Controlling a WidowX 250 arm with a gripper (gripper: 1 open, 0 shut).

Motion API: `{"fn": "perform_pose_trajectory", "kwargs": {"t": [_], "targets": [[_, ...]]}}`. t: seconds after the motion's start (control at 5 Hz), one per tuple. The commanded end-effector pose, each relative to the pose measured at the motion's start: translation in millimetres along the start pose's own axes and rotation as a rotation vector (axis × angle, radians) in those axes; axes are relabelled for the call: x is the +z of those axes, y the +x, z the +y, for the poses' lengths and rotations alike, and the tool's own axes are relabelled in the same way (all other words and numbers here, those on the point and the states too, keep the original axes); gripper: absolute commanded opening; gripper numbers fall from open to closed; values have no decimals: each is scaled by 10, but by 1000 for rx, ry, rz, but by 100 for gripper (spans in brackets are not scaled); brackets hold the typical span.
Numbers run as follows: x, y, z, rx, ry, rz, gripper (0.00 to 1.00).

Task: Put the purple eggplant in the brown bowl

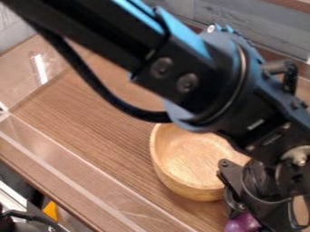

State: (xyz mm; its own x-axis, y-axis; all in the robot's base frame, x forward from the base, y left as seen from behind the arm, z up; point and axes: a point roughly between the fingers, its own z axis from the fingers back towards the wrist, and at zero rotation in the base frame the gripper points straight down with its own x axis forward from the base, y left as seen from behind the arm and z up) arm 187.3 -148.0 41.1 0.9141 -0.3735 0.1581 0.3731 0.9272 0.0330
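Note:
The brown bowl sits on the wooden table at lower centre, its right side hidden behind the black arm. At the bottom right edge my gripper points down beside the bowl's right rim. A small purple shape, the purple eggplant, shows between its fingers at the very bottom of the frame. The jaws look shut on it, though the arm hides most of the grip.
The bulky black arm crosses from upper left to lower right and blocks much of the view. A clear plastic wall runs along the table's front-left side. Bare wooden tabletop lies left of the bowl.

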Motion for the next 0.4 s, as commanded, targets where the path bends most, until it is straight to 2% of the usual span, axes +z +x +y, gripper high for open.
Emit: {"fn": "perform_pose_trajectory", "kwargs": {"t": [0.0,0.2], "targets": [[-4,7,59,12,11,8,0],[-1,4,70,13,15,14,0]]}}
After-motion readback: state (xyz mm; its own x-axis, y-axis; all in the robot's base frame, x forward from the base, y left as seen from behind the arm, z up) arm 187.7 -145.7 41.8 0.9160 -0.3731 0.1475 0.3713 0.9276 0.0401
